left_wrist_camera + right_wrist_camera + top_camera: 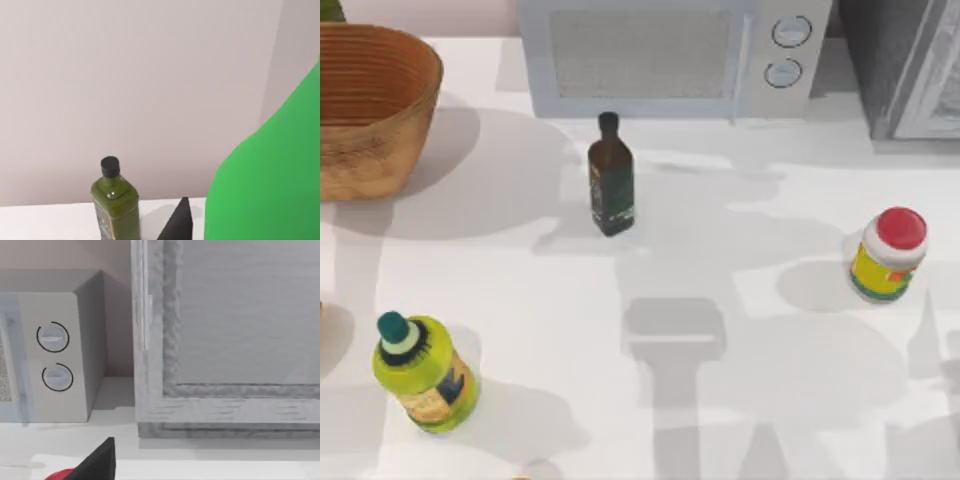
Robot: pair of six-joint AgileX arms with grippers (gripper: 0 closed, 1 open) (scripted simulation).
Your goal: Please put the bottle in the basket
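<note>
Fingers' opening cannot be told; one dark left fingertip [177, 222] shows beside what seems the bright green bottle [270, 175]. Wicker basket [370, 105] sits at the worktop's [720, 300] far left.

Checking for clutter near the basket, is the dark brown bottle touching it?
Apart. The top view shows bare table between the dark brown bottle and the basket.

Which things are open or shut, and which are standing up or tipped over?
green bottle: right by the left wrist camera; held or not, cannot tell
basket: upright, nothing in the part that shows
dark bottle: standing, cap on
teal-capped bottle: standing, cap on
red-lidded jar: standing, lid on
microwave: door shut
left tool: beside the green bottle
right tool: short of the red-lidded jar
</note>
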